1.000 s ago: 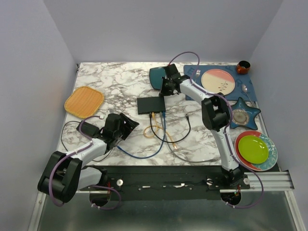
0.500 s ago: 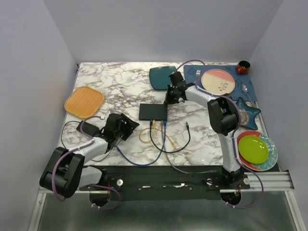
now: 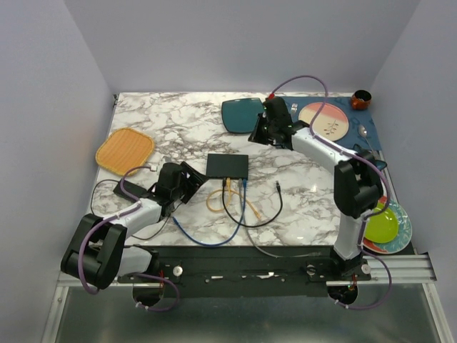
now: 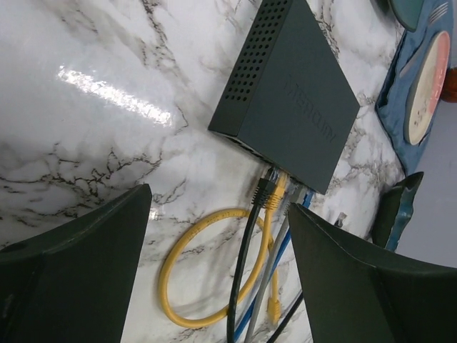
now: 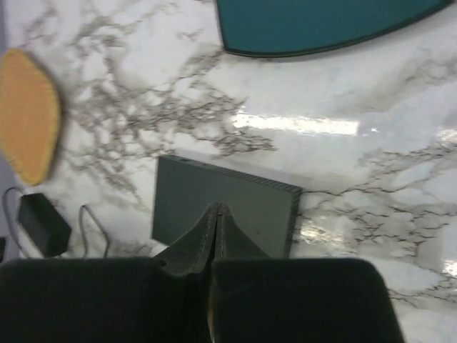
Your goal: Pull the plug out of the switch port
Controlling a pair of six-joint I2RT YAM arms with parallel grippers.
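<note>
In the top view, the switch [image 3: 227,166], a thin matte-black box, is seen flat on the glossy marble table [image 3: 178,128], plugs [image 3: 228,180] seated along its near edge, the left gripper [image 3: 194,179] near its left end, the right gripper [image 3: 257,133] beyond its far edge. In the left wrist view, the left fingers [image 4: 78,264] are shown spread wide, empty; the small rigid plugs are judged best gripped by the body, not the limp cables [image 4: 268,275], since the light switch may slide. In the right wrist view, the right fingers [image 5: 214,229] are shown pressed together, holding nothing.
</note>
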